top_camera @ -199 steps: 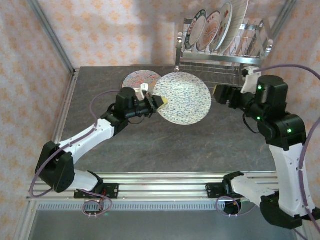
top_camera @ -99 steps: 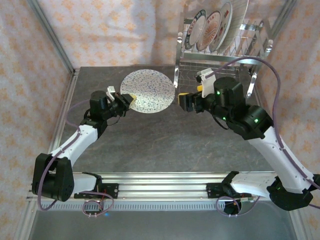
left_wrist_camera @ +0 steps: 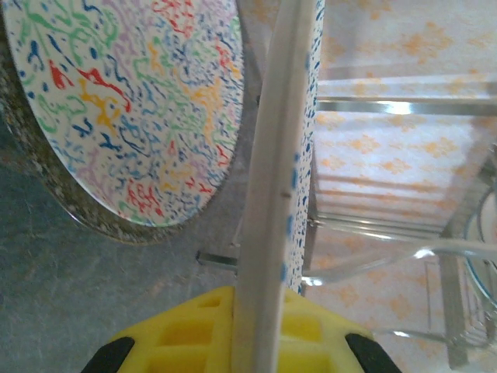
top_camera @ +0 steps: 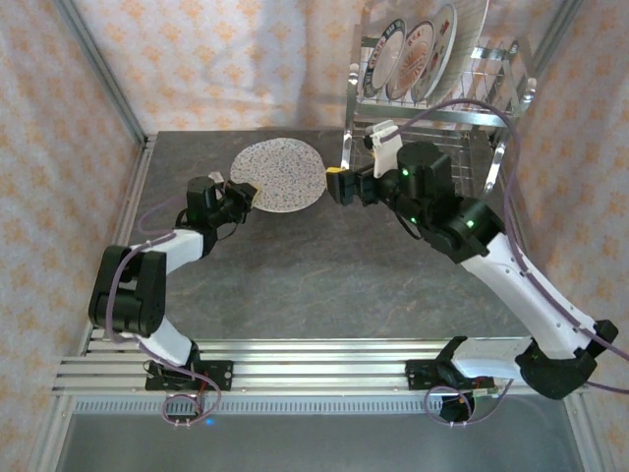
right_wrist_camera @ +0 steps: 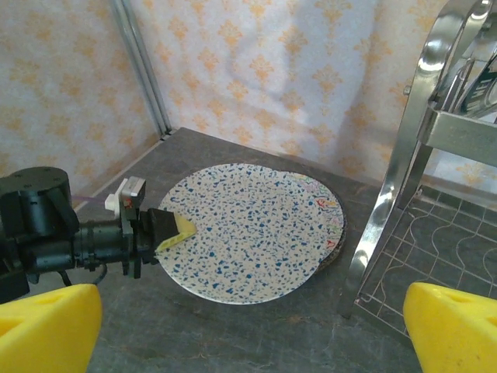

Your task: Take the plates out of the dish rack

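Since a second ago: drawn left and back with the left pincer (top_camera: pixel 248 195), pinching the rim of the speckled plate (top_camera: pixel 280 175), now over a squiggle-patterned plate (left_wrist_camera: pixel 132 101) at the table's far side. Swung left with the right pincer (top_camera: pixel 337 184), spread wider. Grey stone-look table (top_camera: pixel 324 285), peach patterned walls (top_camera: pixel 216 59). Round, cream, blue-flecked. At right, chrome dish rack (top_camera: pixel 432 116) with plates (top_camera: pixel 418 54) upright on top.

The dish rack (top_camera: pixel 432 116) stands far right on the table (top_camera: pixel 324 285), plates (top_camera: pixel 411 59) upright in its upper tier. Left of the rack an upper plate (top_camera: pixel 278 175) overlies a lower plate (left_wrist_camera: pixel 116 101), the right gripper (top_camera: pixel 339 184) between, the left gripper (top_camera: pixel 250 195) farther left.
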{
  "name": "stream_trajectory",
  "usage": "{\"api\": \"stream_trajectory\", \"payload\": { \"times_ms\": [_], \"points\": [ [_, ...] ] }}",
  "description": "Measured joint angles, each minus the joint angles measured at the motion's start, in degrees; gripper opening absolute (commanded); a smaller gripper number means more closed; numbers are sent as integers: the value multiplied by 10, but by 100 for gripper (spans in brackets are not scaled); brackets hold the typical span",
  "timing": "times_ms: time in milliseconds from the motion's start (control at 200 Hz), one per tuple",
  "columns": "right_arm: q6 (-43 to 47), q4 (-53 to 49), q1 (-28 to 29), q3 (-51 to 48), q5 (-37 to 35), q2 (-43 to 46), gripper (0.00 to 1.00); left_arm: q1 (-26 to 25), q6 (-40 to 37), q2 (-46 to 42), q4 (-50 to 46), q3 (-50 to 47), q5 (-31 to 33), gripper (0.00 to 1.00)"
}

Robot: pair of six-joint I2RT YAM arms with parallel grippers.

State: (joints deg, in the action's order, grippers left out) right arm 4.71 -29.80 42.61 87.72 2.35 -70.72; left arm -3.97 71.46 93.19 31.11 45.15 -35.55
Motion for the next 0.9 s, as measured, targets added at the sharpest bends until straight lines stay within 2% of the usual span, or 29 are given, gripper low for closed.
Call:
{"api": "stream_trajectory", "payload": {
  "times_ms": [335, 901],
  "points": [
    [-25, 4, 0, 23, -11, -38, 99, 5, -15, 109, 30, 82, 11, 0],
    [-32, 5, 0, 31, -13, -38, 99, 18, -56, 203, -5, 179, 13, 0]
  ]
}}
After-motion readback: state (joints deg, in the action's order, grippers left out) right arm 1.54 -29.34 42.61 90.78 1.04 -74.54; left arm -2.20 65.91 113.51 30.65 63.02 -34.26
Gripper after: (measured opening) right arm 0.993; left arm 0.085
